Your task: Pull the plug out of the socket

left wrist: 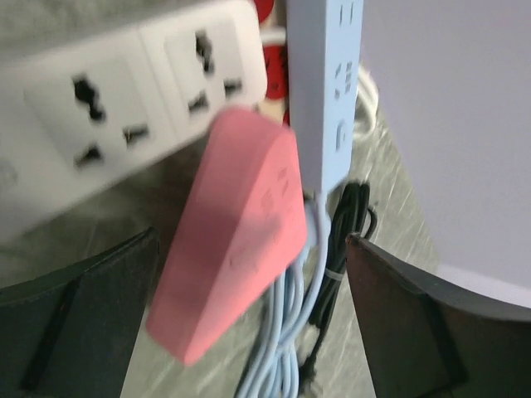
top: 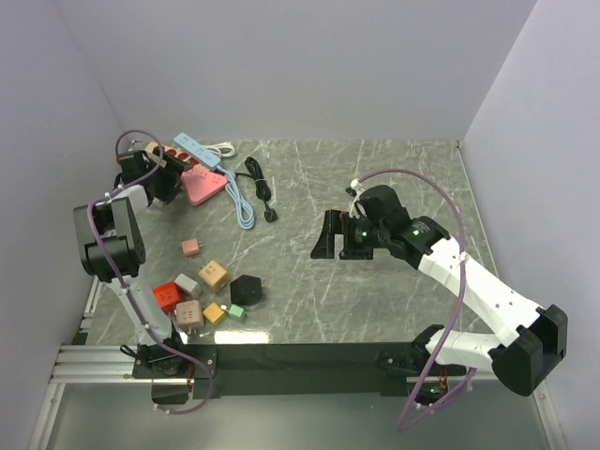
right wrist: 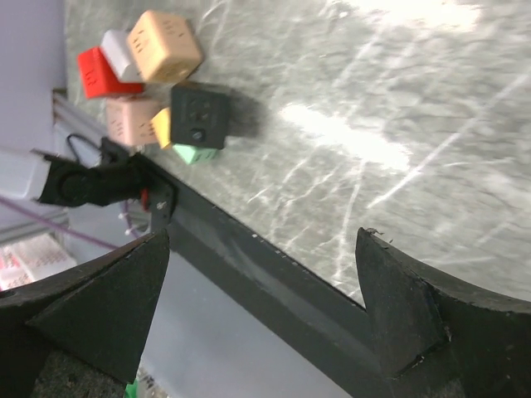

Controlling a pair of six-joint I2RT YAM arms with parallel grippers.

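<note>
My left gripper (left wrist: 251,240) hangs open at the back left of the table over a cluster of power strips. Between its fingers lies a pink socket block (left wrist: 241,232), not gripped. Beside it are a white socket strip (left wrist: 124,108) with bare outlets and a light blue strip (left wrist: 332,83). A black cable (top: 258,183) ends in a black plug (top: 272,214) lying loose on the marble. In the top view the left gripper (top: 167,180) sits next to the pink block (top: 202,183). My right gripper (top: 337,239) is open and empty mid-table.
Several coloured adapter cubes (top: 211,291) lie near the front left; the right wrist view shows them (right wrist: 166,50) beside the table's black front rail (right wrist: 274,274). A coiled light blue cable (left wrist: 290,332) and a white cable (top: 225,150) lie by the strips. Grey walls enclose the table.
</note>
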